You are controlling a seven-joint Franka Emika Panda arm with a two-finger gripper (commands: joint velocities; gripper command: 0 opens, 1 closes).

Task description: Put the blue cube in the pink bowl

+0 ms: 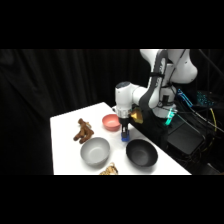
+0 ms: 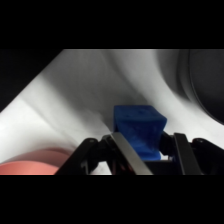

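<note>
Blue cube sits between gripper fingers, beside pink bowl.

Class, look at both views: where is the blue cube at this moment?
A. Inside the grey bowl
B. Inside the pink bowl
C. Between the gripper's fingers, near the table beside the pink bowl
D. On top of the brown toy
C: the wrist view shows the blue cube between the fingers of the gripper, and the pink bowl holds nothing.

White arm with rounded glossy shells and dark bands at the joints. Wrist is a white cylinder, black block under it. A yellowish-gold part sits beside the wrist. Green light glows low on the base. Black linkage with a pale metal strip across it in the wrist view.
</note>
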